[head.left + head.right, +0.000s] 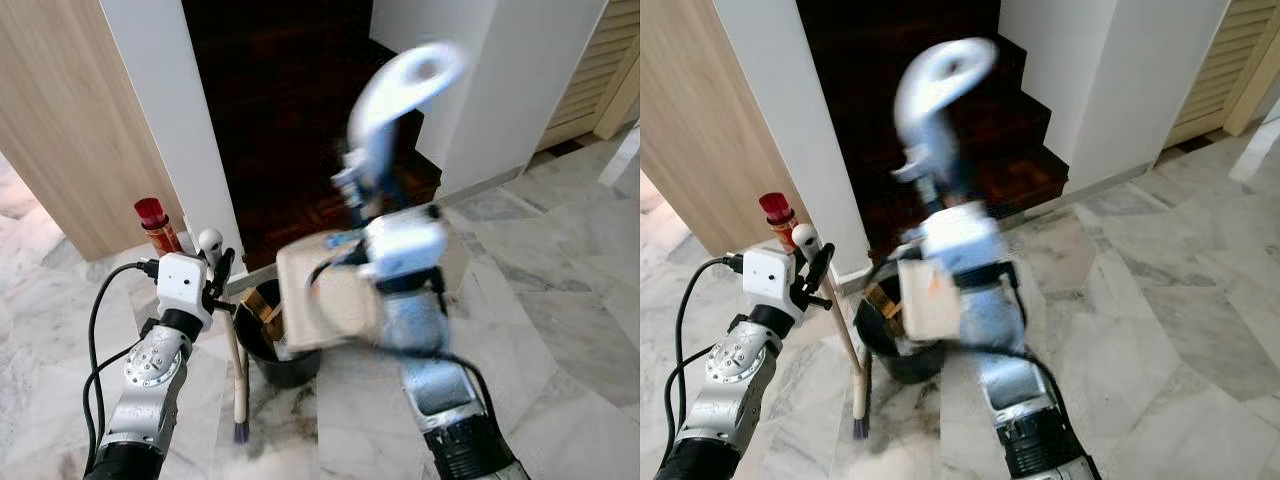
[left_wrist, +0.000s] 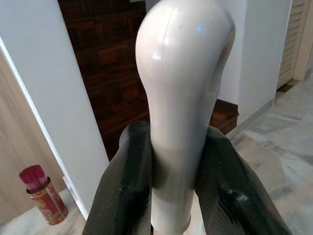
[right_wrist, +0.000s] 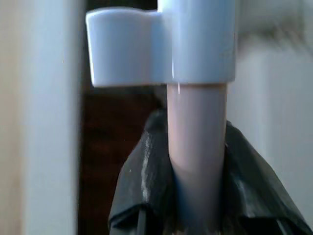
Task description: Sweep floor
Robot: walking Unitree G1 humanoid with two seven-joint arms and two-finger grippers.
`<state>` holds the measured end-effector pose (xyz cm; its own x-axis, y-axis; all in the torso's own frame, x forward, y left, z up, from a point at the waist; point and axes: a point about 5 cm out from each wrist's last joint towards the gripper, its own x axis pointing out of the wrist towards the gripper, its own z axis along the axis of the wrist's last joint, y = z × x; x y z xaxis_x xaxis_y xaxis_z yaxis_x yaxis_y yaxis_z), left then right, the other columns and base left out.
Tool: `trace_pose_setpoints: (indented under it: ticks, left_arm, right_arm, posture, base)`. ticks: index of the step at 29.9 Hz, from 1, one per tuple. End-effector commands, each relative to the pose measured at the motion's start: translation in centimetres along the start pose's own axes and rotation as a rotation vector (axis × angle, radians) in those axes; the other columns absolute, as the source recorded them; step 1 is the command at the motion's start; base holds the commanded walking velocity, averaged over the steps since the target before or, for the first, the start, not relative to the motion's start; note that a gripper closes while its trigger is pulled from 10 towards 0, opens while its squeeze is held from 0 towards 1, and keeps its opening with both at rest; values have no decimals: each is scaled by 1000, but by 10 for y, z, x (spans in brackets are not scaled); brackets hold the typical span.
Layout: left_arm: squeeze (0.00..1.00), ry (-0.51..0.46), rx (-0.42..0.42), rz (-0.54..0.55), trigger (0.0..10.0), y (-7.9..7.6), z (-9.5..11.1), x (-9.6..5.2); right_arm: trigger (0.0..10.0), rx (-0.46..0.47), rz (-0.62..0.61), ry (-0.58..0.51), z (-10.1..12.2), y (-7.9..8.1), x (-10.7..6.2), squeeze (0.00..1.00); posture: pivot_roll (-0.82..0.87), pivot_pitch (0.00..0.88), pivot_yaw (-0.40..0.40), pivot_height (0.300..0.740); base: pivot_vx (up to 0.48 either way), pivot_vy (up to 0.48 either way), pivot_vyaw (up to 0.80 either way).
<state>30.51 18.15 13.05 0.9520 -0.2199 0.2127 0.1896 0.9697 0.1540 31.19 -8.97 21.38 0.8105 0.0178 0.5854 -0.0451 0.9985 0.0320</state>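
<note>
Currently your broom [image 1: 238,360] stands near-upright on the marble floor [image 1: 560,300], its bristles down just left of the black bin [image 1: 275,345] and its white knob top level with your left wrist. Your left gripper [image 2: 171,196] is closed on the broom handle just below the knob, fingers [image 2: 124,191] pressed to either side. Your right gripper [image 3: 195,196] is clamped round a pale pole capped by a white handle [image 1: 405,85], raised and blurred above the bin; a beige dustpan [image 1: 325,295] hangs at the pole's foot. Beyond the bin, dark wooden stairs [image 1: 300,120] rise between white walls. A red-capped can [image 1: 157,226] stands on the floor by the left wall.
</note>
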Motion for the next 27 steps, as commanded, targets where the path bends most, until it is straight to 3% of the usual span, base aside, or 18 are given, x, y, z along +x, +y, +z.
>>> trace_pose_setpoints:
  ticks: [1,10,13,19,27]
  left_arm:
    - [0,-50,41,-15,10000,1,10,4]
    - [0,-53,28,-19,10000,0,11,5]
    - [0,-62,10,-7,10000,1,12,5]
    - [0,-71,-8,4,10000,2,13,5]
    - [0,-71,-24,2,10000,-1,13,6]
  right_arm:
    - [10000,100,-110,33,-2,-14,7,0]
    - [10000,64,-297,112,-16,-74,7,0]
    - [10000,27,-321,110,-15,-86,8,0]
    - [10000,17,-328,103,-13,-97,9,0]
    - [10000,41,-282,124,-18,-89,7,0]
  posture:
    - [76,71,32,740]
    - [75,66,36,740]
    - [72,64,38,740]
    - [67,57,39,740]
    - [67,45,39,740]
  base:
    - [0,0,0]
    - [0,0,0]
    - [0,0,0]
    - [0,0,0]
    - [0,0,0]
